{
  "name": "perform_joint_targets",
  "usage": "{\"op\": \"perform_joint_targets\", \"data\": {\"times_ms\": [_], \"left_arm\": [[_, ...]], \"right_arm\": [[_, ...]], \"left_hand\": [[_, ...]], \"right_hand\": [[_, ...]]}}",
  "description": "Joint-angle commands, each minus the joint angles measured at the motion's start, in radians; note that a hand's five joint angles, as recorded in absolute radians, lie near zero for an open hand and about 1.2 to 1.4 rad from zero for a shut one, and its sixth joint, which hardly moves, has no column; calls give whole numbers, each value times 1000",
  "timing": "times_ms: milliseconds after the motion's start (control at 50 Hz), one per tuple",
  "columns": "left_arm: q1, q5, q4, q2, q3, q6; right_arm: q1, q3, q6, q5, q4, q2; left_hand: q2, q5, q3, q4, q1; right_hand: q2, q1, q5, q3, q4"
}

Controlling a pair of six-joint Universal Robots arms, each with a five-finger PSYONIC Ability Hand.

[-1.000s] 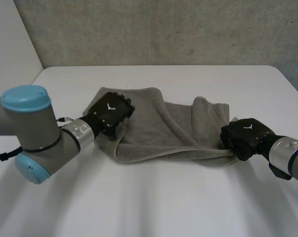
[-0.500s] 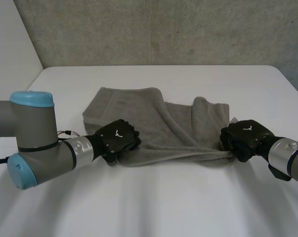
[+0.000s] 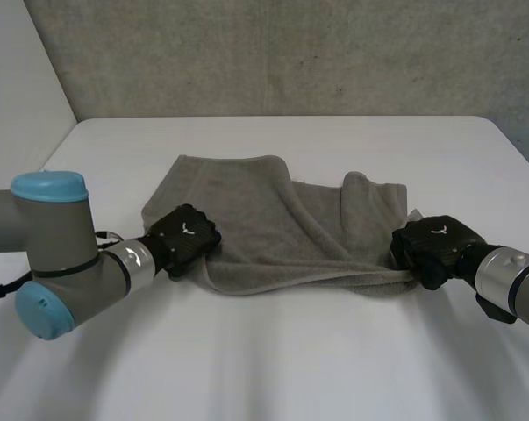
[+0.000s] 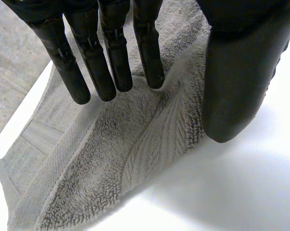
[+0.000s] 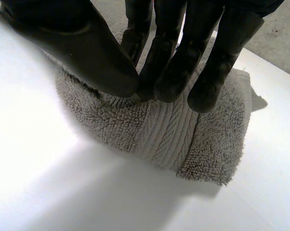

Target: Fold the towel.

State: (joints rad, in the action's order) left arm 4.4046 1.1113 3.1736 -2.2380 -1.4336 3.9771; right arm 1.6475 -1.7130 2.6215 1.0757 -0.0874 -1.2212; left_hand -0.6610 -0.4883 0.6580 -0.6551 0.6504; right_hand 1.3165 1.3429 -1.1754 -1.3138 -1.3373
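A grey towel (image 3: 290, 219) lies rumpled and partly folded across the middle of the white table (image 3: 273, 351). My left hand (image 3: 183, 239) is at its near left corner. In the left wrist view the fingers (image 4: 111, 62) are straight with their tips on the towel (image 4: 111, 159), and the thumb (image 4: 236, 86) stands apart at the cloth's edge, so the hand is open. My right hand (image 3: 435, 246) is at the near right corner. There the thumb (image 5: 101, 53) and fingers pinch a bunched fold of the towel (image 5: 173, 134).
The table's left edge (image 3: 58, 145) runs close behind my left arm (image 3: 53, 263). A grey wall (image 3: 290, 53) rises beyond the far edge. Bare white tabletop lies in front of the towel.
My left hand has come from the towel's far left part toward me to its near left corner, then shifted a little left. The right hand has kept its hold.
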Motion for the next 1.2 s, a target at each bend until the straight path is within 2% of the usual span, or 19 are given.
{"op": "perform_joint_targets", "data": {"times_ms": [20, 240, 600, 640, 680, 700, 720, 740, 760, 860, 900, 960, 1000, 1080, 1160, 1200], "left_arm": [[4, -5, 5, 1, -24, -3], [-1, -82, 2, 41, -57, -6], [1, -82, 0, 21, -62, -4], [1, -79, 0, 11, -61, -1], [1, -71, 3, 1, -57, 1], [1, -71, 3, 1, -57, 1], [1, -71, 3, 5, -50, -1], [1, -71, 3, 5, -50, -1], [-1, -70, 5, 27, -38, -12], [1, -60, 6, 84, -24, -24], [-4, -44, 8, 183, -12, -103], [-5, -44, 8, 212, -7, -139], [-1, -44, 8, 282, -4, -217], [6, -41, 6, 354, -7, -279], [48, -16, 5, 473, -24, -357], [65, -7, 2, 523, -25, -389]], "right_arm": [[0, -1, 0, 1, 0, 2], [0, -7, -1, 3, 0, 2], [0, -7, -1, 4, 0, 2], [0, -5, -1, 6, 0, 2], [-2, -4, -1, 4, 0, 2], [-3, 1, -1, 3, 0, 0], [-3, 1, -1, 3, 0, 0], [-9, 7, 0, 3, -3, -4], [-9, 7, 0, 3, -3, -4], [-5, 36, 11, 9, -12, -18], [-3, 46, 15, 9, -17, -32], [-2, 70, 18, 7, -54, -81], [-3, 85, 18, 7, -81, -103], [-5, 153, 20, 7, -193, -171], [-6, 216, 20, 4, -285, -258], [-6, 307, 29, -5, -365, -329]], "left_hand": [[22, 23, -18, 16, -11], [95, 97, -92, 89, -85], [42, 44, -39, 36, -32], [-22, -20, 25, -28, 33], [-407, -406, 410, -413, 418], [-410, -408, 413, -416, 420], [-636, -635, 640, -642, 647], [-639, -637, 642, -645, 649], [-734, -732, 737, -740, 745], [-735, -733, 738, -741, 746], [-735, -733, 738, -741, 746], [-735, -733, 738, -741, 746], [-735, -733, 738, -741, 746], [-735, -733, 738, -741, 746], [-735, -733, 738, -741, 746], [-735, -733, 738, -741, 746]], "right_hand": [[80, 53, -46, -83, -59], [80, 53, -46, -83, -59], [80, 53, -46, -83, -59], [80, 53, -46, -83, -59], [80, 53, -46, -83, -59], [80, 53, -46, -83, -59], [80, 53, -46, -83, -59], [80, 53, -46, -83, -59], [80, 53, -46, -83, -59], [80, 53, -46, -83, -59], [80, 53, -46, -83, -59], [80, 53, -46, -83, -59], [80, 53, -46, -83, -59], [80, 53, -46, -83, -59], [80, 53, -46, -83, -59], [80, 53, -46, -83, -59]]}}
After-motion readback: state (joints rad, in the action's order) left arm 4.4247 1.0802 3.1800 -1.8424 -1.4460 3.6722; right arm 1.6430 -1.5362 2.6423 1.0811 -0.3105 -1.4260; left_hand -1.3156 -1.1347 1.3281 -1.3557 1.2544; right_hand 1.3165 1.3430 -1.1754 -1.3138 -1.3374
